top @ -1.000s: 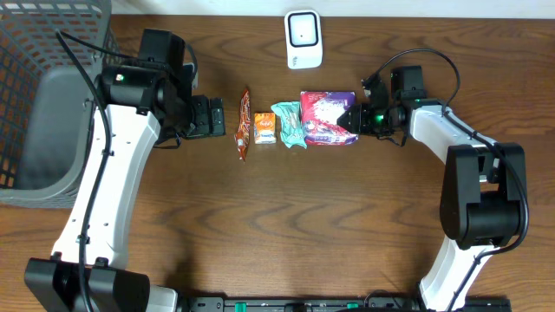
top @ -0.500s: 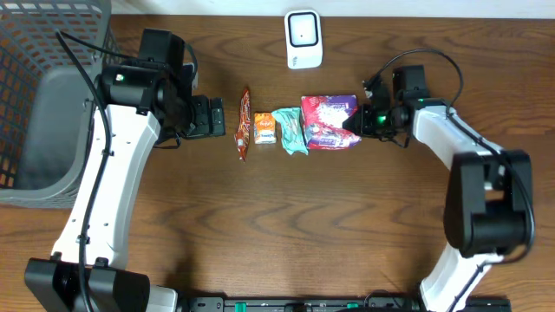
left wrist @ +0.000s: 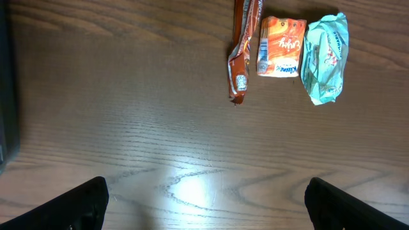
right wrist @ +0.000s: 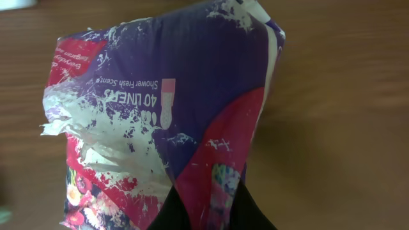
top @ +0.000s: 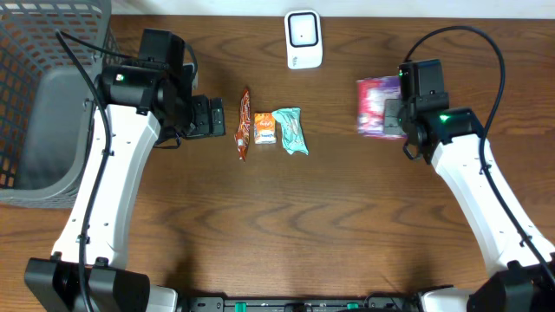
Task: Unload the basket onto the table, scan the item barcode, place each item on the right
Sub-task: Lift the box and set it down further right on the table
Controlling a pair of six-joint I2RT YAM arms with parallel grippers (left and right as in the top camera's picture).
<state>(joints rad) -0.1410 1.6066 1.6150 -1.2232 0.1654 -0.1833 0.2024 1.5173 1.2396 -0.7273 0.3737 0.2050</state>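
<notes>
The right gripper (top: 392, 114) is pinching a purple and pink packet (top: 375, 106). Its two fingers are pressed tight on one edge of the packet. In the right wrist view the packet fills about half the picture. It has white splashes on it and the words "40 LINERS", upside down.

The packet is over the right side of the tabletop (top: 329, 225). It is to the right of the white scanner (top: 303, 39), which stands at the back edge. The two do not touch.

The left gripper (top: 217, 117) is spread wide and holds nothing. Just beside it, three small things lie side by side in a row: a long brown wrapper (top: 244, 124), a little orange box (top: 264, 128) and a teal packet (top: 291, 130). A gray basket (top: 35, 52) stands at the far left.
</notes>
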